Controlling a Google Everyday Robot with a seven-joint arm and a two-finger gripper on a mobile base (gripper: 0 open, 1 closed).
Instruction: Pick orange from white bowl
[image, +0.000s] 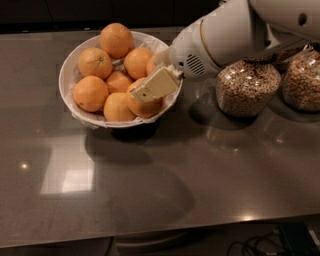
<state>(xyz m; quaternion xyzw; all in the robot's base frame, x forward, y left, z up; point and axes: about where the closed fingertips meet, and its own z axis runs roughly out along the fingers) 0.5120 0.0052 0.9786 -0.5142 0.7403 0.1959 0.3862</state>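
Observation:
The white bowl (66, 70) with a crinkled white lining stands at the back left of the dark counter and holds several oranges. My gripper (151, 88), cream-coloured on a white arm (225, 35) reaching in from the upper right, hangs over the bowl's front right side. It lies right over an orange (145, 106) at the rim and covers that orange's top. I cannot tell whether it touches it. A large orange (116, 40) sits on top at the back of the pile. Other oranges (90, 93) lie uncovered on the left.
Two glass jars of cereal (247, 88) (302, 80) stand to the right of the bowl, partly behind the arm. The glossy dark counter (165, 190) stretches to the front edge, with cables (265, 245) below it at the lower right.

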